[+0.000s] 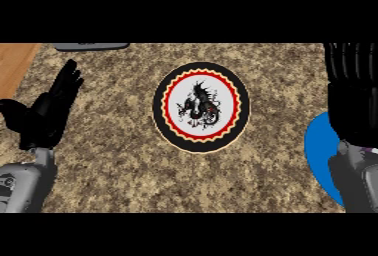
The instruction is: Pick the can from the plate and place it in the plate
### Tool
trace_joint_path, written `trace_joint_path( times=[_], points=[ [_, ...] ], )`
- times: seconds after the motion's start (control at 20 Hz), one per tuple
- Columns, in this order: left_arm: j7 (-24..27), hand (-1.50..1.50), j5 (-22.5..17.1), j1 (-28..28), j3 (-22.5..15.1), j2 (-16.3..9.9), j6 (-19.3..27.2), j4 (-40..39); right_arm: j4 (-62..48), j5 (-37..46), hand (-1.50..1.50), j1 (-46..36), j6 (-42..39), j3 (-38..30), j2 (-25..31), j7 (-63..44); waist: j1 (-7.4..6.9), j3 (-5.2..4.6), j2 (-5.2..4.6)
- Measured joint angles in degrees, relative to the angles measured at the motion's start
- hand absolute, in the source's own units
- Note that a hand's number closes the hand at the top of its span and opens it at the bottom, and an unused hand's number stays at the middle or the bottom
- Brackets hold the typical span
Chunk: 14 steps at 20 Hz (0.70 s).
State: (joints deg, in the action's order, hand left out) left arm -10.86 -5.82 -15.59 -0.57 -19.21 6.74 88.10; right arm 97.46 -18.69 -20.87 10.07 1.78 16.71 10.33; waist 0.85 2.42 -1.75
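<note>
A round plate (166,107) with a black rim, a red ring and a dragon drawing lies in the middle of the speckled counter, with nothing on it. A blue plate (319,146) shows at the right edge, mostly covered by my right arm. My right hand (354,95) rises large above that blue plate, along the right edge. No can shows anywhere; whether the right hand hides one I cannot tell. My left hand (48,112) rests open at the left, fingers pointing up and away, holding nothing.
A grey flat object (92,46) lies at the counter's far edge, upper left. A wooden strip (15,62) borders the counter at the upper left corner. Speckled brown countertop (148,170) stretches between the two arms.
</note>
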Motion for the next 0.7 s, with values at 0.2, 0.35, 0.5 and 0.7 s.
trace_joint_path(
  times=[0.2, 0.35, 0.5, 0.7],
  points=[
    [-1.1, 0.00, 1.8, 3.0, -1.5, 1.4, 1.7, -1.4, -1.2, -7.3, 1.50, 3.2, -11.4, -0.1, 4.5, -3.5, -0.26, -1.41, 0.99],
    [-1.9, 0.00, 2.2, 5.6, -1.3, 2.1, 2.9, -3.3, -0.3, -8.1, 1.50, 4.8, -20.5, 1.1, 11.4, -5.7, 0.32, -2.18, 1.45],
    [-2.6, 0.00, 2.1, 7.9, -1.4, 2.9, 3.3, -4.6, 1.1, 3.1, 1.50, 4.1, -23.2, -0.4, 21.5, -1.8, 1.19, -2.55, 1.89],
    [-1.8, 0.00, 2.2, 10.8, -2.1, 4.7, 4.2, -5.2, -6.3, 5.5, -1.50, 12.7, -27.1, -3.1, 23.4, 9.7, 1.15, -2.12, 1.31]
  ],
)
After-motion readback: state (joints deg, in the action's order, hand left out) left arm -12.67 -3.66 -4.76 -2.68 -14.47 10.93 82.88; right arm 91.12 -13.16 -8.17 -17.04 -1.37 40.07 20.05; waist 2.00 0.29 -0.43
